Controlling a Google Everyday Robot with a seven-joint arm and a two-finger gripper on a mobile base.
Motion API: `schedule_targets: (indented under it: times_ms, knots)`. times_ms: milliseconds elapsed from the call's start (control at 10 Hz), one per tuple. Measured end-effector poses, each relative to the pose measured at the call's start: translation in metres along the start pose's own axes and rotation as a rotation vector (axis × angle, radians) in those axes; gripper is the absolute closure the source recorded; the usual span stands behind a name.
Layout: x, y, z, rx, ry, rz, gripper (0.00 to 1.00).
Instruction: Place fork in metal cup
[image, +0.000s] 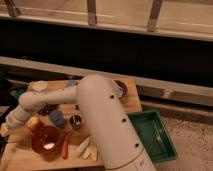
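The metal cup stands just right of the blue cup, and nothing sticks out of it, so the task looks undone. The gripper is at the table's left edge, left of the orange bowl; I cannot tell whether it holds anything. I cannot find the fork, so its axis and pointing are unknown.

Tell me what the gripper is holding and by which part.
Cannot be told. The gripper sits low at the table's left edge, beside the orange bowl; no fork shows in it.
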Motion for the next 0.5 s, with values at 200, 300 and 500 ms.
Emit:
schedule_targets:
  times_ms: [200, 300, 500]
  knots:
    - [-0.018, 0.017, -0.037, 0.051, -0.029, -0.028, 1.00]
    - [-0.025, 0.023, -0.054, 0.074, -0.043, -0.036, 1.00]
    - [-0.041, 0.030, -0.111, 0.142, -0.094, -0.050, 1.00]
